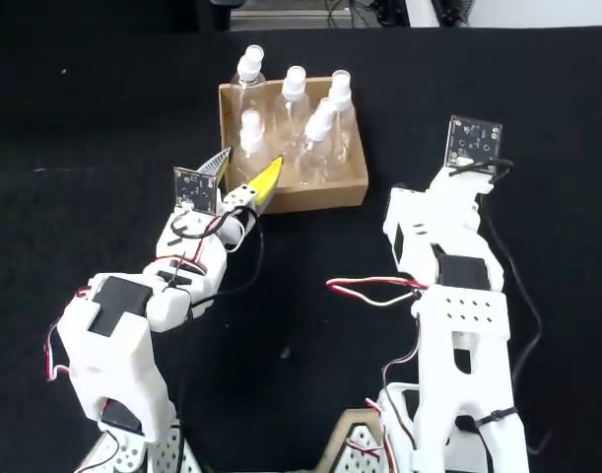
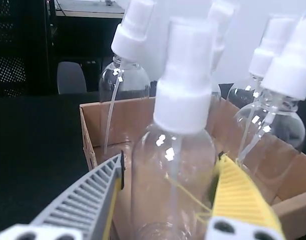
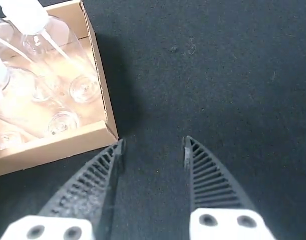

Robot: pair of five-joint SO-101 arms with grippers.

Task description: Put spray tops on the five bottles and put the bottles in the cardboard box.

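Bottles [image 1: 294,108], five with spray tops [image 1: 296,79], stand inside the box [image 1: 320,194]. At its near corner, left jaws sit open around one bottle; right jaws hang open over worktop [image 3: 218,75] beside it.

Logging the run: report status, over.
Left gripper open around nearest bottle in cardboard box. Right gripper open over table. All five bottles topped, boxed. Nothing blocking.

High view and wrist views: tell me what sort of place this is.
Probably a robotics lab: a left arm and right arm share a black table, cables trail beyond it, a chair and desk stand behind.
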